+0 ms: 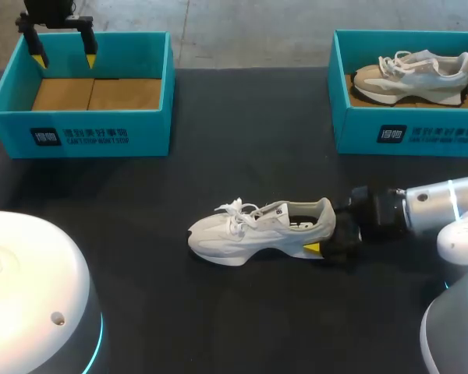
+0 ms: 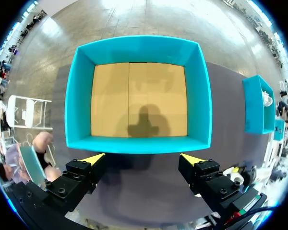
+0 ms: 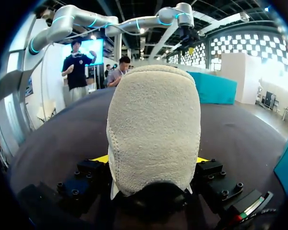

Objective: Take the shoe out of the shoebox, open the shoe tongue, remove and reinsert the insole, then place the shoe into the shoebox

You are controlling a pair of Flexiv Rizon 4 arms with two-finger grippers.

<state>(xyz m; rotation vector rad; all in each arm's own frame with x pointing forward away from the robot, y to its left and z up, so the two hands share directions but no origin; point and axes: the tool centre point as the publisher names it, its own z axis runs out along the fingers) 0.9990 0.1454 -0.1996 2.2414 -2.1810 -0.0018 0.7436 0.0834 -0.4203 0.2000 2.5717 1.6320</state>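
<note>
the white shoe [image 1: 257,231] stands on its sole near the middle of the black table [image 1: 242,140], toe toward the left arm's side and well apart from both boxes. the right gripper [image 1: 324,235] is at its heel with the jaws clamped on the heel from two sides. the left gripper [image 1: 62,53] hangs over one edge of the empty teal shoebox [image 1: 78,132] at the far left of the table, jaws apart and holding nothing, while a second teal shoebox [image 1: 405,132] at the far right holds a beige shoe [image 1: 412,78].
</note>
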